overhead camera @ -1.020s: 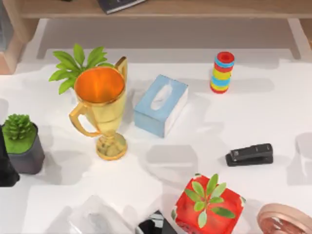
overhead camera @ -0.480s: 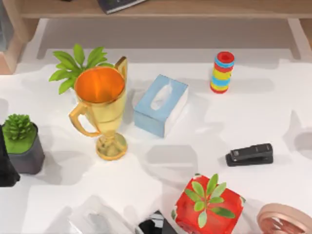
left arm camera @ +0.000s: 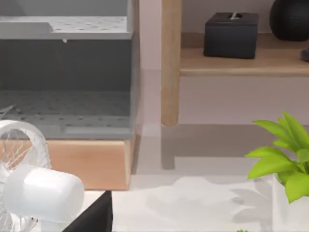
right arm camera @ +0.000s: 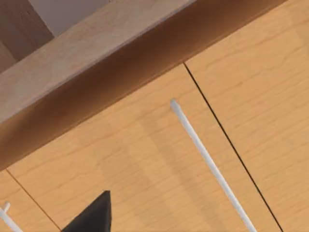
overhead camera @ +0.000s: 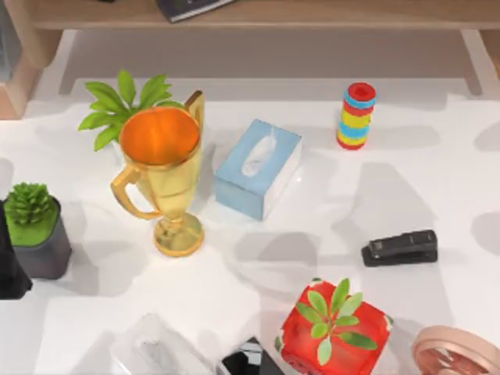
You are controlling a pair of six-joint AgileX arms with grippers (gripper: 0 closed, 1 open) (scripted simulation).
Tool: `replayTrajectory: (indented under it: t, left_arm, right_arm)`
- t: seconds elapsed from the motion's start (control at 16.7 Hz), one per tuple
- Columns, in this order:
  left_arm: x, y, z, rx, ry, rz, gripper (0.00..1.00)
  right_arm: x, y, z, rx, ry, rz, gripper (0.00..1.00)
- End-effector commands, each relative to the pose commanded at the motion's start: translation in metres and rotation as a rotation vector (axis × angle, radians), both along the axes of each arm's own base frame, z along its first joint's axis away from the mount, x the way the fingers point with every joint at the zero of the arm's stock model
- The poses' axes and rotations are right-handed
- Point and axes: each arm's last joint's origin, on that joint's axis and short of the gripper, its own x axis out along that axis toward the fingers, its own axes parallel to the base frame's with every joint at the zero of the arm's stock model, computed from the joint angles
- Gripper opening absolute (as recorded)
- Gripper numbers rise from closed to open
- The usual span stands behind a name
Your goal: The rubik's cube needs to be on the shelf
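Observation:
The rubik's cube is out of view. The shelf (overhead camera: 312,14) is a light-brown wooden board along the table's far edge, with an upright panel (overhead camera: 31,43) at its left. In the left wrist view the shelf (left arm camera: 241,66) and its upright (left arm camera: 170,63) stand ahead, and a dark part of my left gripper (left arm camera: 91,217) sits at the frame's edge. The right wrist view looks closely at wooden cabinet panels (right arm camera: 193,154) with a white bar handle (right arm camera: 207,159) below a wooden board (right arm camera: 87,48). A dark tip of my right gripper (right arm camera: 91,215) shows there.
On the white table stand a gold trophy (overhead camera: 160,176), a blue tissue box (overhead camera: 258,168), a striped ring stack (overhead camera: 356,116), a black stapler (overhead camera: 399,247), a red box with leaves (overhead camera: 332,328) and a potted plant (overhead camera: 35,230). A black box (left arm camera: 231,35) sits on the shelf.
The arm shadows on the table's right side have shifted toward the shelf. None of the objects on the table has moved.

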Motion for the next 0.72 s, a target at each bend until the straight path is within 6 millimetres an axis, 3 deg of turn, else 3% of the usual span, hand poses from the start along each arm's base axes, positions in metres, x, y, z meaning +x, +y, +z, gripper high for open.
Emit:
replayTrajectory:
  t: [0.3, 0.54, 0.72]
  left_arm:
    - [0.0, 0.0, 0.0, 0.0, 0.0, 0.0, 1.0]
    - [0.0, 0.0, 0.0, 0.0, 0.0, 0.0, 1.0]
    - [0.0, 0.0, 0.0, 0.0, 0.0, 0.0, 1.0]
  right_arm:
    - [0.073, -0.059, -0.076, -0.306, 0.039, -0.013, 1.0]
    - [0.097, -0.089, -0.134, -0.474, 0.047, -0.013, 1.0]
    - [0.103, -0.099, -0.155, -0.538, 0.042, -0.013, 1.0]
